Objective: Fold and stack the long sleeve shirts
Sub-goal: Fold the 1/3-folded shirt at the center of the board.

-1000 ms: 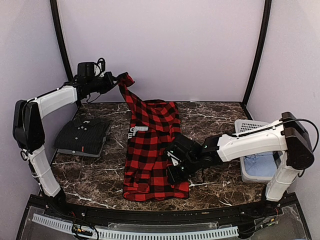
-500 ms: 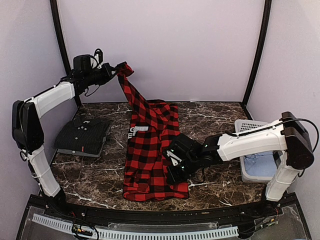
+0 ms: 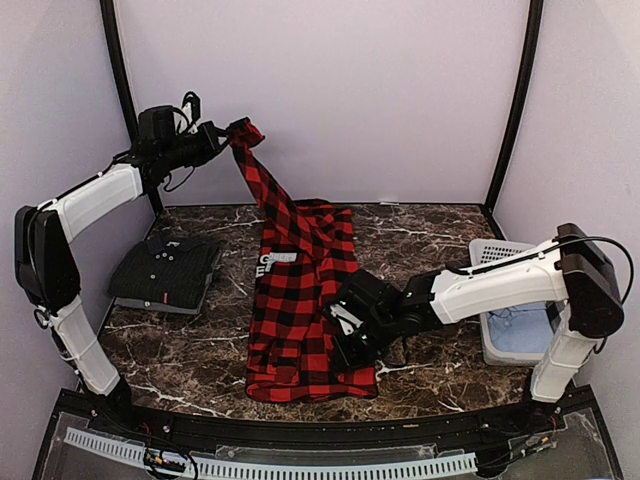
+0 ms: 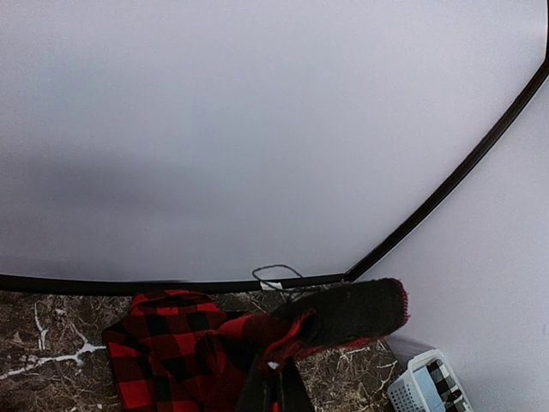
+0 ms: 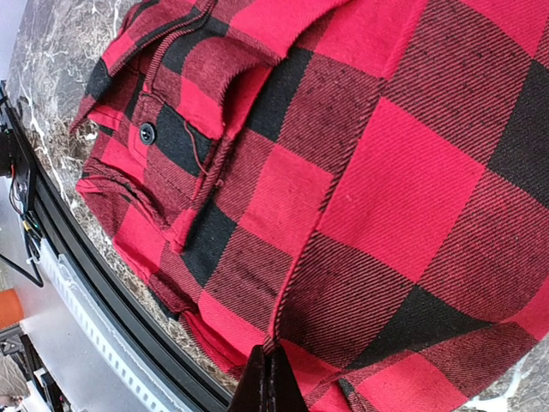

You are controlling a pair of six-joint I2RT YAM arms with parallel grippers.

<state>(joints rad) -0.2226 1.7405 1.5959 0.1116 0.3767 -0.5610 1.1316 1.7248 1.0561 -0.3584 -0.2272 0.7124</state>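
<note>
The left fingers [image 3: 214, 142] are clamped on the cuff [image 3: 243, 131] of the flannel shirt [image 3: 300, 300]. They hold it high, so the sleeve [image 3: 265, 185] slants taut from them down to the shirt's body, which lies flat on the counter [image 3: 430, 240] far below them. The right fingers [image 5: 262, 386] are pressed together, tips down on the shirt's folded side edge by a stitched seam; whether cloth is nipped between them cannot be told. To fold the sleeve well, I judge the left fingers should carry the cuff across the body under light tension and lay it straight, while the right fingers pin the body against dragging. The flannel is soft brushed twill in red-and-black checks, thicker at its hems, with a dark button [image 5: 147, 133] beyond the right fingers. Below the left fingers a charcoal shirt [image 3: 165, 272], finely striped, sits as a neat folded rectangle. Well apart from both, a white slatted basket [image 3: 495, 252] holds pale blue cloth.
</note>
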